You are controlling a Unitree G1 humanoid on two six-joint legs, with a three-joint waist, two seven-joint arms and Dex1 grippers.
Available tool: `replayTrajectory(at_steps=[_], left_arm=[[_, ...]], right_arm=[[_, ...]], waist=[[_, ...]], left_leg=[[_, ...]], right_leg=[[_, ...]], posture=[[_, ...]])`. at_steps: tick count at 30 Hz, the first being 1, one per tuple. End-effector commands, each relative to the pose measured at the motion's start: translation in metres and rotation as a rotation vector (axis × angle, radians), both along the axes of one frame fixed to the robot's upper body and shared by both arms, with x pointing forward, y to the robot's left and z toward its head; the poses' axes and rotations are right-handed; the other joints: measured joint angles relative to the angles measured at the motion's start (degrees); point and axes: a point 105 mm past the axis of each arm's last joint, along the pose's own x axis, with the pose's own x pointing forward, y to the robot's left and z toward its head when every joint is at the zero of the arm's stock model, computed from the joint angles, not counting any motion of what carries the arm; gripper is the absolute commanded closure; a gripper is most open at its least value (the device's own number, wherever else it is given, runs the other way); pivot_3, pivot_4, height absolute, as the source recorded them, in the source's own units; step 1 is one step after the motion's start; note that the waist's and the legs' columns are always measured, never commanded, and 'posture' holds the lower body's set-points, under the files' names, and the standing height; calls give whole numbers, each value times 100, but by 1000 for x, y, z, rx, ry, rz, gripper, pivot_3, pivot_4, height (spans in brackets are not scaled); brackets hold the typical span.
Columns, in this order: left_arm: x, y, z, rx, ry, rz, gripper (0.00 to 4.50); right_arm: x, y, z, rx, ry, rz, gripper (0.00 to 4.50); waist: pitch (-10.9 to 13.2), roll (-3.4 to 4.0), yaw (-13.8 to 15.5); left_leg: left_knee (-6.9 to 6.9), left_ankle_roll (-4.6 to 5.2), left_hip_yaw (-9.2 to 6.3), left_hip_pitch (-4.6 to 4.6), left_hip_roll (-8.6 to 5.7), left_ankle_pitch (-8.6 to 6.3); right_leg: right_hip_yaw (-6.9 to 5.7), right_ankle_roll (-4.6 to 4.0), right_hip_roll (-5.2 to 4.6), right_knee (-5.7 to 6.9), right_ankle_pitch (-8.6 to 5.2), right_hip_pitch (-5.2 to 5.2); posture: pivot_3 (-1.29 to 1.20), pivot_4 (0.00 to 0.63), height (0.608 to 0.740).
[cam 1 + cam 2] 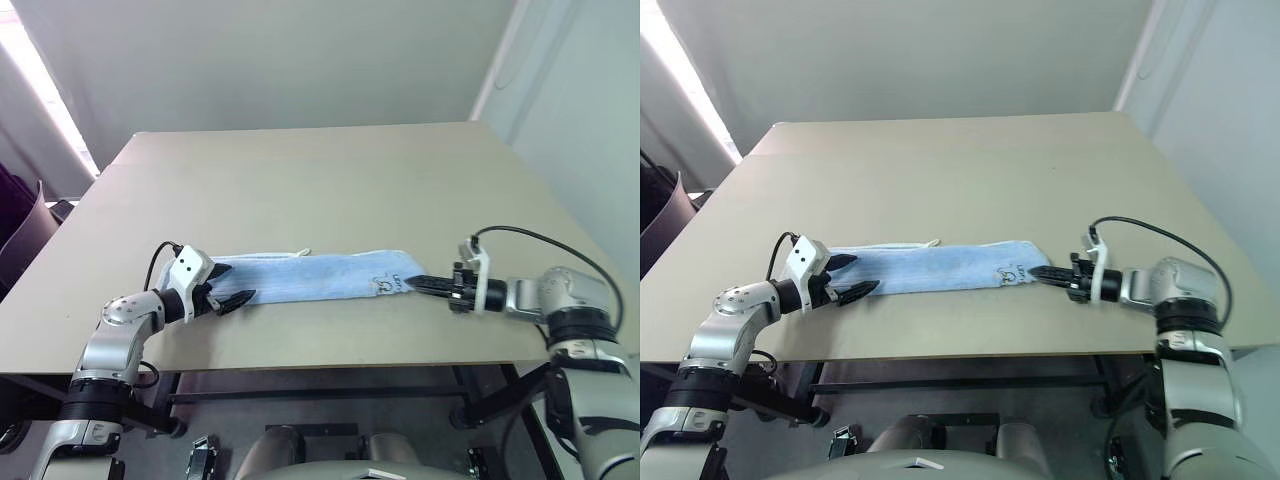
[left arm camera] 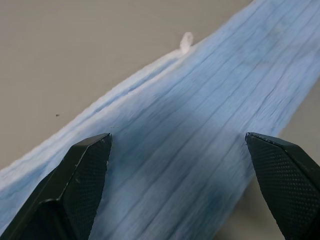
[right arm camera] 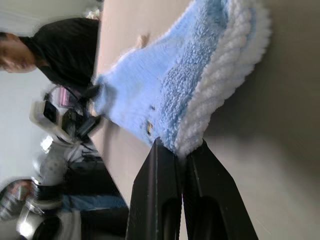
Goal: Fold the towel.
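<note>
beige table (image 1: 330, 180), pale walls (image 1: 250, 60), bright window (image 1: 40, 70)

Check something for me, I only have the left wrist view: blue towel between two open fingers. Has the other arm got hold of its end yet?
Observer: Yes. The right gripper is shut on the towel, pinching its white-edged corner.
Operator: Is the towel folded or flat?
Observer: It lies as a long narrow strip across the table, already doubled lengthwise by the look of the layered edge in the right wrist view.
Operator: Where's my left gripper relative to the strip?
Observer: The left gripper is at the strip's opposite end, fingers spread on either side of it, not closed.
Operator: Anyone nearby?
Observer: A person in a dark top stands past the table's left side.
</note>
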Motion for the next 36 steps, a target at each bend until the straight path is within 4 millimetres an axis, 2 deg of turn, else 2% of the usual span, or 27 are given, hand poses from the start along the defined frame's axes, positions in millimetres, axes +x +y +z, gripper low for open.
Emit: replayTrajectory(at_steps=[1,4,6,10,12,16,19,24,27,30,33,36], left_arm=[[4,3,12,11,-46,2,0],[4,5,11,15,-44,7,0],[4,5,11,11,-45,12,0],[5,5,11,17,-43,13,0],[5,6,11,15,-44,15,0],[5,7,12,14,-47,20,0],[4,9,12,22,-48,20,0],[2,11,12,26,-46,24,0],[2,10,11,24,-44,26,0],[3,8,10,20,-45,25,0],[2,4,9,17,-45,22,0],[1,2,10,12,-47,19,0]], right_arm=[[1,-33,19,-86,-85,-24,4474],[-1,-65,26,-210,-126,-44,4474],[-3,-77,29,-276,-147,-32,4474],[7,-75,45,-348,-252,32,4474],[8,-64,51,-369,-313,100,4474],[3,-29,67,-441,-477,287,4474],[-6,-2,84,-458,-613,400,4474],[-23,50,100,-427,-753,592,4474],[-23,75,94,-425,-770,659,4474],[-16,101,71,-433,-755,727,4474],[-3,117,53,-448,-735,741,4474],[-1,126,37,-457,-732,792,4474]], waist=[[1,5,16],[2,5,18],[2,5,16],[3,6,-31],[4,9,-19],[5,7,17],[8,5,35],[12,-2,33],[13,-8,6],[13,-10,6],[13,-11,16],[13,-13,52]], left_leg=[[5,1,0,-15,-1,0],[14,2,6,-31,-2,0],[14,2,9,-32,-3,-1],[13,2,20,-31,8,-1],[13,2,22,-31,9,-1],[12,3,21,-38,9,-1],[13,4,20,-41,8,-4],[17,-4,20,-42,8,-10],[17,-5,20,-42,9,-10],[17,-2,20,-40,10,-8],[15,4,20,-40,10,-4],[17,6,20,-40,5,-4]], right_leg=[[0,6,0,0,4,-20],[1,12,-2,0,9,-35],[1,11,-4,0,8,-33],[1,0,-4,1,6,-33],[1,1,-4,1,7,-34],[1,16,-4,1,15,-41],[1,17,-6,0,14,-42],[1,7,-8,-1,9,-41],[1,5,-8,-1,8,-41],[1,5,-8,-1,9,-43],[1,5,-7,-1,11,-46],[1,19,-8,-4,19,-56]], posture=[[0,0,740],[0,0,740],[0,0,740],[0,0,740],[0,0,740],[0,0,740],[0,0,740],[0,0,740],[0,0,740],[0,0,740],[0,0,740],[0,0,740]])
